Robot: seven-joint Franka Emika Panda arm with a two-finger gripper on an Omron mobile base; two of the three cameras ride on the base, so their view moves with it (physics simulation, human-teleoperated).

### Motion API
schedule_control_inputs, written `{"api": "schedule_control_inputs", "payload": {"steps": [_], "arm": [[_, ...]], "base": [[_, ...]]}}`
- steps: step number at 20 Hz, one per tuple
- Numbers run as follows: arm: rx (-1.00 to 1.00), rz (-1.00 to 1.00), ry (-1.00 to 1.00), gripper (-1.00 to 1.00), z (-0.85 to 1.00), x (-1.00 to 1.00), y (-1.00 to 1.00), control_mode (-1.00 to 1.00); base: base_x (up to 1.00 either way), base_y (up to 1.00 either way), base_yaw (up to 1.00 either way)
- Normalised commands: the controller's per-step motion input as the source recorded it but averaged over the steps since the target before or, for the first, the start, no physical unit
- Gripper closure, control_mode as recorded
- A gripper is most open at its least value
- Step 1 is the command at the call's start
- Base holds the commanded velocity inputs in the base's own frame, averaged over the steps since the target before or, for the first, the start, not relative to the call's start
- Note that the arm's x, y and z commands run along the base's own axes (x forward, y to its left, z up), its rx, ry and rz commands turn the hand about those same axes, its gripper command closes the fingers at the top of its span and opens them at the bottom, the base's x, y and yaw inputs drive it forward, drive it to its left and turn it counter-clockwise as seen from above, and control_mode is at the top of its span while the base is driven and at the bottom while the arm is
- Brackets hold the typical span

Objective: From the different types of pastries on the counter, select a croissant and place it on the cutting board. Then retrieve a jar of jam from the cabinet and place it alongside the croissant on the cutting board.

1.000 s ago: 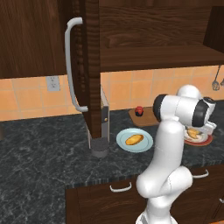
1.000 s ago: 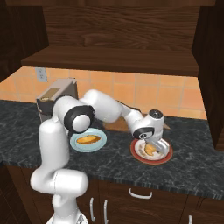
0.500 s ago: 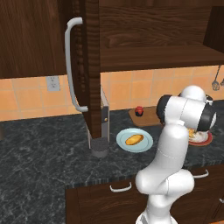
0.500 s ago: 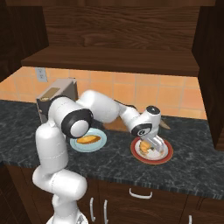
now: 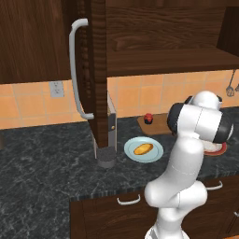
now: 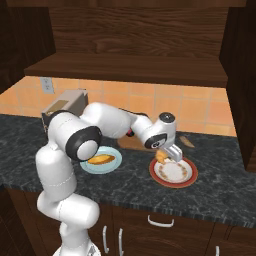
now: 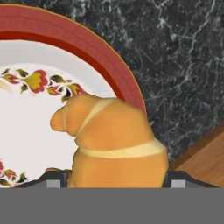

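The claw (image 6: 167, 154) grips the croissant (image 7: 114, 142) by its thick middle, lifted just above the red-rimmed plate (image 6: 174, 172) near the counter's (image 6: 220, 192) front edge; it looks light, soft and flaky; gentle squeeze advisable.

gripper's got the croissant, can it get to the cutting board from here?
Probably yes. The gripper holds the croissant lifted above the red-rimmed plate, and the cutting board lies right beside it. The jam jar sits on the board's far end, and a knife lies on its right end.

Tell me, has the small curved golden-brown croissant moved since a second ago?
Yes. The croissant, shut in the gripper, has risen off the red-rimmed plate.
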Motion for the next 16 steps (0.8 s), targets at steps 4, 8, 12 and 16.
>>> {"api": "schedule_control_inputs", "payload": {"steps": [4, 8, 12, 16], "arm": [[0.0, 0.0, -0.06, 1.0, -0.06, -0.01, 0.0, -1.0], [0.0, 0.0, 0.0, 1.0, 0.66, 0.18, 0.01, -1.0], [0.0, 0.0, 0.0, 1.0, 0.78, 0.54, 0.0, -1.0], [0.0, 0.0, -0.14, 1.0, -0.09, 0.33, 0.03, -1.0]], "base": [[0.0, 0.0, 0.0], [0.0, 0.0, 0.0], [0.0, 0.0, 0.0], [0.0, 0.0, 0.0]]}}
